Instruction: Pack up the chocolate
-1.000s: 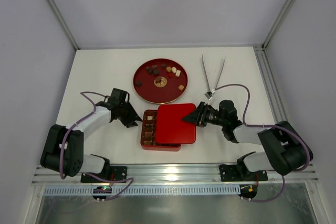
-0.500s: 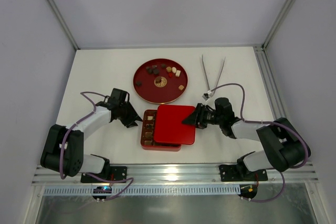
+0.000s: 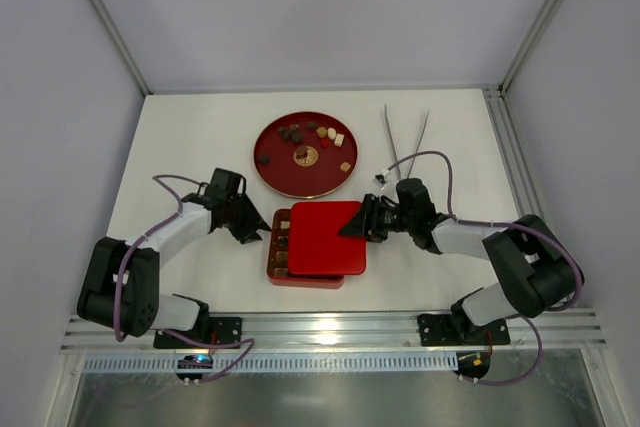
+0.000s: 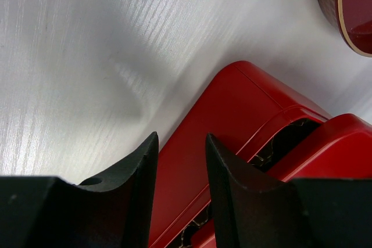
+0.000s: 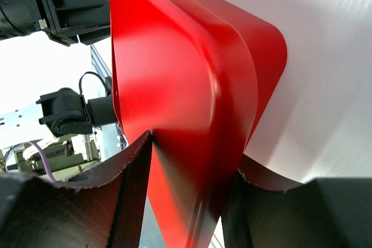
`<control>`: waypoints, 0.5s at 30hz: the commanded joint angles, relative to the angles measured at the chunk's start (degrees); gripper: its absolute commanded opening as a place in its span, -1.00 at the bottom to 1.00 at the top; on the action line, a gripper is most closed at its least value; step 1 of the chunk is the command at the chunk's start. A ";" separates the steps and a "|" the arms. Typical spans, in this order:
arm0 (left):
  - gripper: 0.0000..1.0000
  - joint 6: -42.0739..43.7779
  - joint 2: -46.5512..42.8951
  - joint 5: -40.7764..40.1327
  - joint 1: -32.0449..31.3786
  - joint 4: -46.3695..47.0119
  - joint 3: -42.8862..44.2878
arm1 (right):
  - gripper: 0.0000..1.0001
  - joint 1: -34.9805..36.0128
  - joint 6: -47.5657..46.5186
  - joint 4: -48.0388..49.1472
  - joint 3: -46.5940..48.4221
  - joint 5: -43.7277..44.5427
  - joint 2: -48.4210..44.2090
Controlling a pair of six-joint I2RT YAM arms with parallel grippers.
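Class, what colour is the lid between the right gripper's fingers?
Plain glossy red lid, no pattern; it shows best in the right wrist view.

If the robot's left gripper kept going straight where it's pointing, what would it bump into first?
The red box. The left gripper points straight at its side wall, which sits right in front of the jaws. I can't tell whether they touch it.

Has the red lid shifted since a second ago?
Yes. Held in the right gripper, the lid has slid left across the box, which stayed put; less of the box's left side shows.
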 commanded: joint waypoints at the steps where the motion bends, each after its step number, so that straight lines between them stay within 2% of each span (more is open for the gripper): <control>1: -0.23 -0.11 0.29 1.87 -0.06 1.77 0.33 | -0.06 0.93 -2.18 -1.65 1.54 1.90 1.64; 11: -0.21 -0.38 0.47 1.96 0.03 2.03 0.24 | -0.04 1.28 -1.57 -2.97 2.33 1.98 4.19; 15: -0.15 -0.55 0.56 2.05 -0.06 2.20 0.33 | 0.04 1.28 -0.78 -2.10 2.07 1.81 4.72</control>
